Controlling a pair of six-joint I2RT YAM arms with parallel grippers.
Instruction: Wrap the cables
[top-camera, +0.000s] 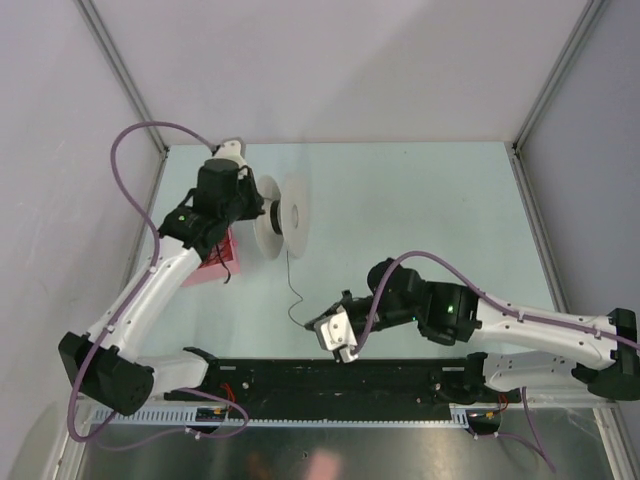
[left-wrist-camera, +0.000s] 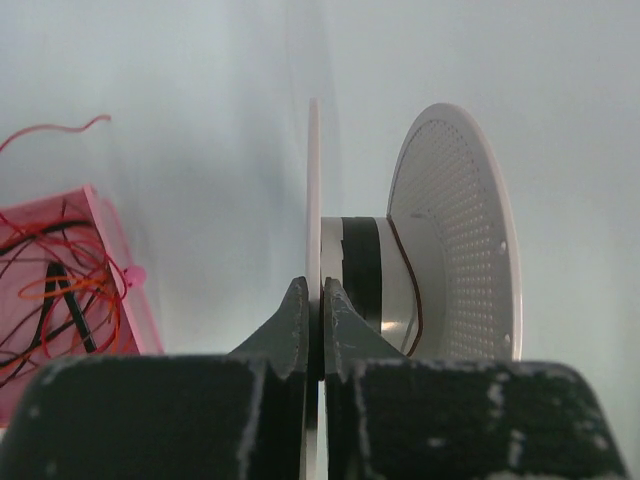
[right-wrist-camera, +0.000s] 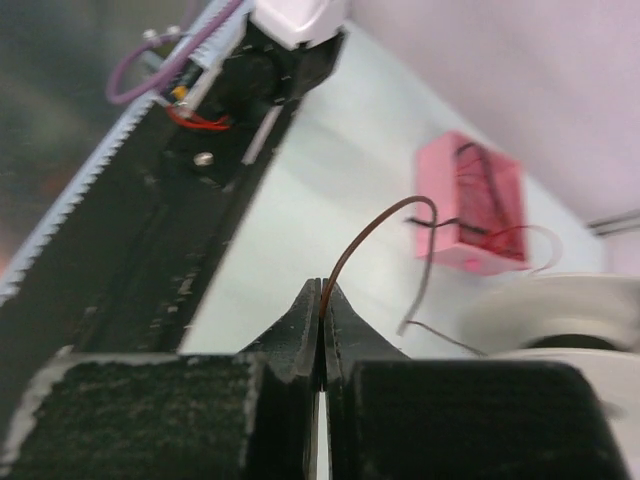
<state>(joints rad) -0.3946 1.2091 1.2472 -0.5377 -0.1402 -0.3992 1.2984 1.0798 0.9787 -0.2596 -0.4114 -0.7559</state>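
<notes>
- Left gripper (left-wrist-camera: 313, 286): pressed together on the near flange (left-wrist-camera: 313, 180) of the spool (left-wrist-camera: 455, 230); I see the thin flange edge running straight up from between the two fingers (left-wrist-camera: 288, 330).
- Spool: held at the far left of the table (top-camera: 420, 220), axis roughly level, flanges upright; the far flange is perforated and faces the left wrist camera.
- Core (left-wrist-camera: 400, 300): a black band wraps the part next to the gripped flange; I cannot tell whether it is wound wire or tape; one dark red strand crosses the pale part beside it.
- Right gripper (right-wrist-camera: 320, 288): pinching the cable (right-wrist-camera: 355, 235), jaws closed with the strand coming out at their tips; it sits high over the table, near the rail (top-camera: 350, 378) and well apart from the spool.
- Cable, right wrist view: rises from the fingertips, arcs over to the right, then drops toward the table; the far part is blurred.
- Cable, top view: a hair-thin dark line hangs from the underside of the spool, bends once above the table, and ends at the right gripper; it looks slack.
- Box (top-camera: 214, 266): pink, on the table just beside the left arm, on the side toward the spool.
- More cables (left-wrist-camera: 60, 290): red and black, curled loosely inside the box; one red end sticks out over its rim.
</notes>
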